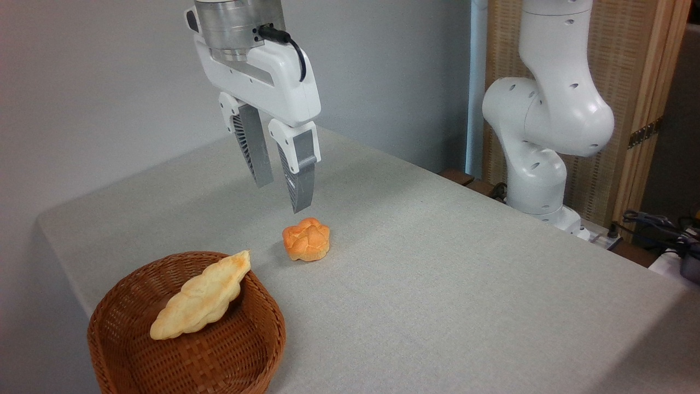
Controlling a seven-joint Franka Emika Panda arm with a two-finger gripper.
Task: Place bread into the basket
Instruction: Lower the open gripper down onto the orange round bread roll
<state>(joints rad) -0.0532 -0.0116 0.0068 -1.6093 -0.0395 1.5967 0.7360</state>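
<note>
The bread, a small orange-golden bun with a cracked lobed top, lies on the grey table just right of the basket. The basket is round, reddish-brown wicker, at the front left corner. My gripper hangs above and slightly behind the bun. Its grey fingers stand apart with nothing between them, their tips high over the bun and not touching it.
A long pale-yellow braided pastry leans across the basket's rim and bed. The arm's white base stands at the table's right back edge, with cables and a wooden screen behind. The table's left edge runs close to the basket.
</note>
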